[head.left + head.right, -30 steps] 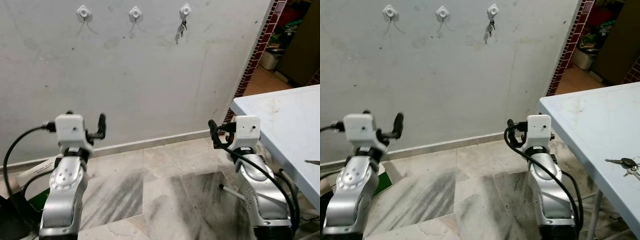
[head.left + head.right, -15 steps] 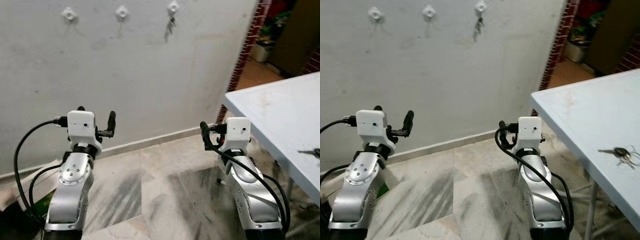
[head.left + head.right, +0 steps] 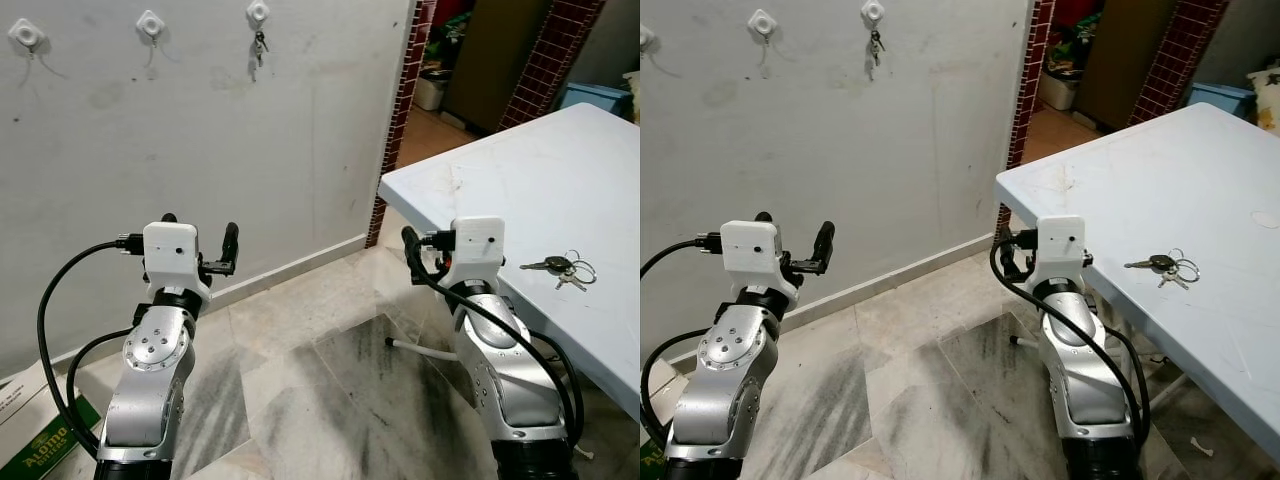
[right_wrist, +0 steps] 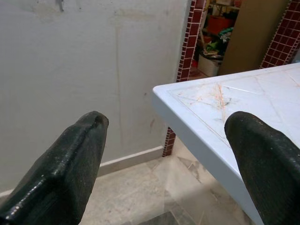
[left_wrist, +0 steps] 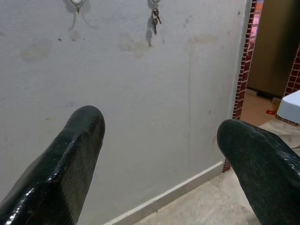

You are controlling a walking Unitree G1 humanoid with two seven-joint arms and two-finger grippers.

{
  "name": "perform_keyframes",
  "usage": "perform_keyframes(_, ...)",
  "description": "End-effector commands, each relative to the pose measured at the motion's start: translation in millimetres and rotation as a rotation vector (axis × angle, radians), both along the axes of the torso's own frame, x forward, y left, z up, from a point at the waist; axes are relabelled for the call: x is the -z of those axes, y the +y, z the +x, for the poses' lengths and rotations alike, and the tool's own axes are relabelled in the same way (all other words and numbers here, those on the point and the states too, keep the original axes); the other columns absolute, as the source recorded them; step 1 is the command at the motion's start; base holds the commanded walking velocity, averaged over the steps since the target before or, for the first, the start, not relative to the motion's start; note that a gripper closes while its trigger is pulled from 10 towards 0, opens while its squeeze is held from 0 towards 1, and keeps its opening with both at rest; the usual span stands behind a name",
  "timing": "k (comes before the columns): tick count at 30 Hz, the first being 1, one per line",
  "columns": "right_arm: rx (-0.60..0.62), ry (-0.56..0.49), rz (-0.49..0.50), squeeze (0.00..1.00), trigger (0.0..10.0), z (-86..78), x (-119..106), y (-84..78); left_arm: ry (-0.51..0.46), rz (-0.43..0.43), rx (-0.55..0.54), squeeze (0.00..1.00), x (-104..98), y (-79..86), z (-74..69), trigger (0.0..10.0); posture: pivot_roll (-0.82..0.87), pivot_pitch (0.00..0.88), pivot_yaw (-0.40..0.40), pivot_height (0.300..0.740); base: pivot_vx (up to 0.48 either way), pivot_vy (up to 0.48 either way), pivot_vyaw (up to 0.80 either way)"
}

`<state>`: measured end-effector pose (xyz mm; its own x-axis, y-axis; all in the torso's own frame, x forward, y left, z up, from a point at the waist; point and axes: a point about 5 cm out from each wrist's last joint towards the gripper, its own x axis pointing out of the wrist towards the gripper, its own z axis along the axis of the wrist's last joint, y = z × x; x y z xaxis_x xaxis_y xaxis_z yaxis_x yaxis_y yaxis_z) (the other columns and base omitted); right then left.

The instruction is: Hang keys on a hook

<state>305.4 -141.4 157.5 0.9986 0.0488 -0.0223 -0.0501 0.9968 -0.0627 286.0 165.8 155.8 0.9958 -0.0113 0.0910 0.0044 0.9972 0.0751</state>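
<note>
A bunch of keys [image 3: 560, 266] on a ring lies on the pale blue table [image 3: 500, 170] at my right, just beyond my right wrist. On the grey wall, three white hooks [image 3: 150, 24] sit in a row at the upper left. The rightmost hook [image 3: 258, 13] carries a small set of hanging keys [image 3: 259, 42]. My left gripper [image 5: 159, 136] is held up facing the wall, open and empty. My right gripper [image 4: 164, 140] is open and empty too, pointing at the table's near corner [image 4: 161, 91].
A red brick doorway edge [image 3: 405, 70] stands between wall and table, with a bucket [image 3: 432, 90] beyond it. A cardboard box [image 3: 30, 420] lies on the marble floor at the lower left. A white rod [image 3: 420, 350] lies under the table edge. A blue bin [image 3: 600, 95] stands behind the table.
The camera has swung to the right: the hooks have slid left in the picture and the table with its keys now takes up the right side. Both arms have turned with the camera.
</note>
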Motion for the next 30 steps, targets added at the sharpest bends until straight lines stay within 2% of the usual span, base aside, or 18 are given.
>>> perform_keyframes(1,-0.021,0.013,-0.009,0.0,10.0,1.9,-0.5,1.9,-0.012,0.001,-0.001,0.0,-2.4,-1.1,-0.4,10.0,0.03,0.014,-0.035,0.74,0.0,0.0,-0.79)
perform_keyframes(7,-0.044,-0.011,0.0,0.0,10.0,1.4,-6.2,6.4,-0.004,-0.006,0.028,0.0,0.7,-5.4,0.1,10.0,0.02,0.013,-0.039,0.74,0.0,0.0,-0.75)
perform_keyframes(13,-0.065,-0.028,-0.015,0.0,10.0,3.3,-10.0,9.1,-0.017,-0.005,0.056,0.0,-3.5,-7.7,4.4,10.0,0.02,0.01,-0.037,0.74,0.0,-0.041,0.0)
perform_keyframes(18,-0.068,-0.026,-0.019,0.0,10.0,3.4,-9.4,10.1,-0.015,-0.002,0.054,0.0,-3.1,-5.4,5.1,10.0,0.02,0.008,-0.036,0.74,0.0,-0.29,0.0)
perform_keyframes(30,-0.078,-0.032,-0.008,0.0,10.0,6.4,-10.1,13.6,-0.006,0.0,0.046,0.0,0.0,-5.3,1.6,10.0,0.03,0.003,-0.029,0.74,0.0,-0.463,0.0)
